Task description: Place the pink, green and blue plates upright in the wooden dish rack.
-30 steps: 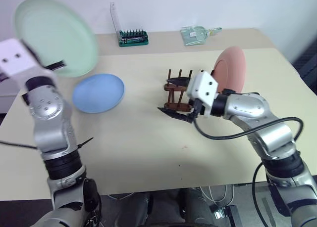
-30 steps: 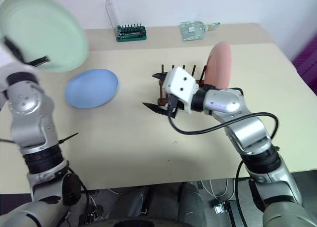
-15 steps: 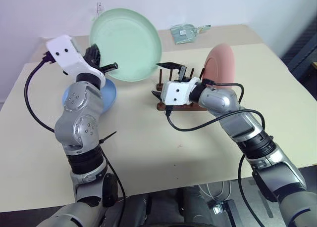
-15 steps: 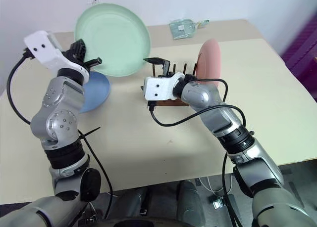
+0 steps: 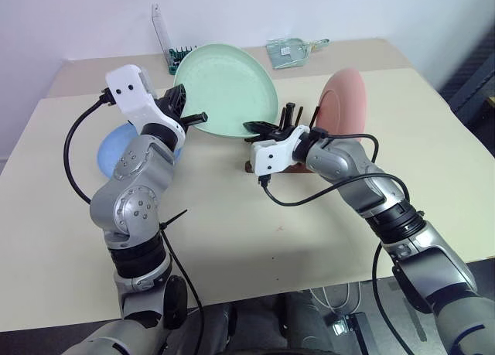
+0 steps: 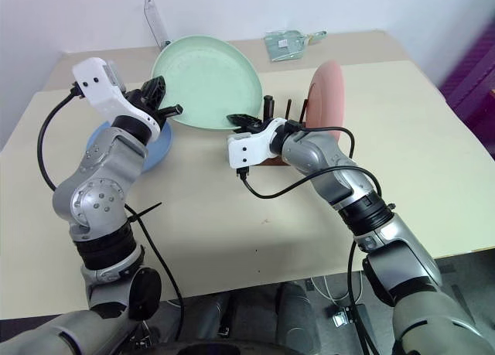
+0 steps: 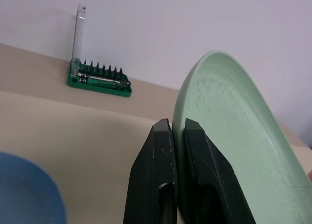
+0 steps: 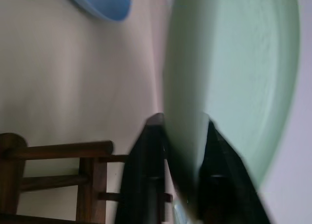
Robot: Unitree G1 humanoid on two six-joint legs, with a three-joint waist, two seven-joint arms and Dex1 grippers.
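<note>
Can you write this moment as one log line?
stage: handover | round mint green plastic plate: pinched by left gripper, right gripper | salmon pink plate: upright in wooden dish rack

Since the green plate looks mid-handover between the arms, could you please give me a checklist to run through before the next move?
1. Left tool pinches the green plate at its rim: ok.
2. Right tool has the plate's opposite edge between its fingers: ok; whether they press firmly: cannot tell.
3. Pink plate stands upright at the far end of the wooden dish rack: ok.
4. Rack pegs beside the pink plate are free for the green plate: ok.
5. Blue plate lies flat on the table, away from the rack: ok.
6. Green plate is upright for slotting: not ok, it is tilted.
</note>
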